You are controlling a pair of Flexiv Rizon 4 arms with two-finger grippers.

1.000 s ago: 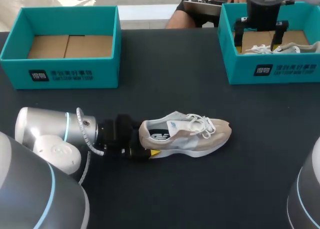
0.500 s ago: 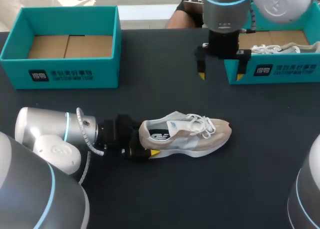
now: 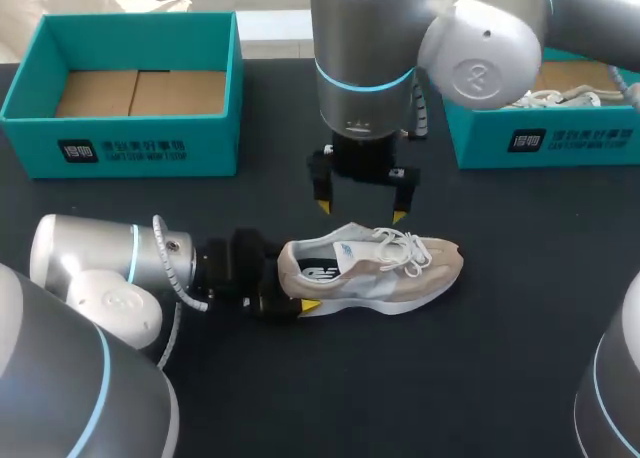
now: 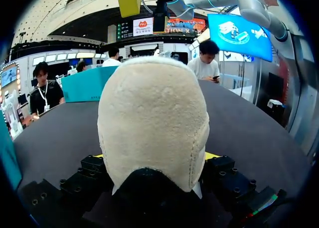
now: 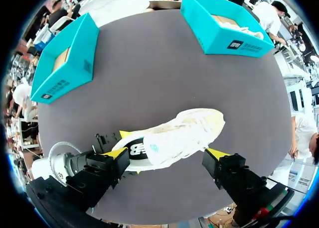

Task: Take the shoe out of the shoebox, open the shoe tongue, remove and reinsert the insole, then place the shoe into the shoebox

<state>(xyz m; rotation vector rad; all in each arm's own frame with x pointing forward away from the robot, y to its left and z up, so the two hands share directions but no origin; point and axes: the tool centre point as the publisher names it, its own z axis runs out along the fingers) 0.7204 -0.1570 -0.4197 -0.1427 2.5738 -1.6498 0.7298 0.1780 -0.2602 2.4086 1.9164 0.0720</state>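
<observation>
**Occlusions: left grip and right box are mostly out of sight.**
Head view: left gripper [image 3: 292,286] fingers are buried behind the shoe [image 3: 375,268] heel, with one yellow tip [image 3: 310,305] showing under it. Insole [image 3: 320,272] is a dark patch with a white logo through the collar, its front hidden under tongue and laces. Right arm [image 3: 380,48] covers one end of right box [image 3: 560,143], whose other end is cut by the view's edge. Second shoe [image 3: 565,98] inside shows only laces and a strip of upper. Left wrist view: heel fills it and hides the rest of the shoe; own tips are yellow slivers [image 4: 211,156] pressed on either side.
</observation>
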